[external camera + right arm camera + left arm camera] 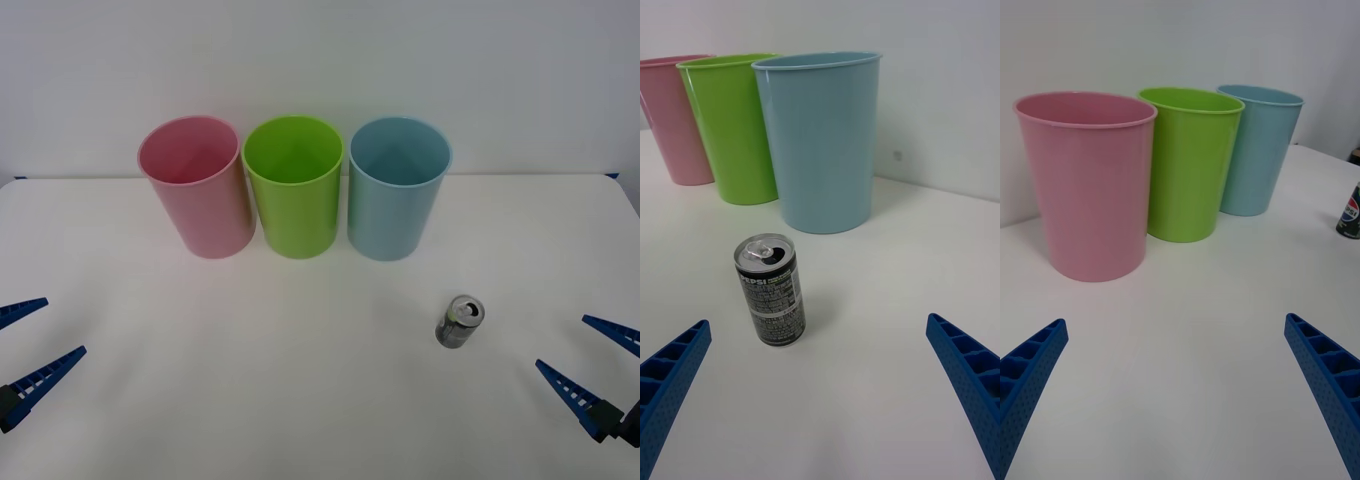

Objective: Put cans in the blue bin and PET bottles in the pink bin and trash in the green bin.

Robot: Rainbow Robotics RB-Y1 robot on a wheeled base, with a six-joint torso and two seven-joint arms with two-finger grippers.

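Observation:
A small dark can [460,322] with a silvery opened top stands upright on the white table [300,400], in front of and slightly right of the blue bin [398,190]. The pink bin [195,188], green bin [293,188] and blue bin stand in a row at the back. My right gripper [561,342] is open at the right edge, right of the can and apart from it. In the right wrist view the can [771,289] stands ahead of the open gripper [818,322]. My left gripper [65,325] is open at the left edge. PET bottles and trash are out of view.
A white wall rises close behind the bins. In the left wrist view the pink bin [1090,187], green bin [1187,165] and blue bin [1259,150] stand ahead of the left gripper [1176,322], with the can [1350,214] at the far side.

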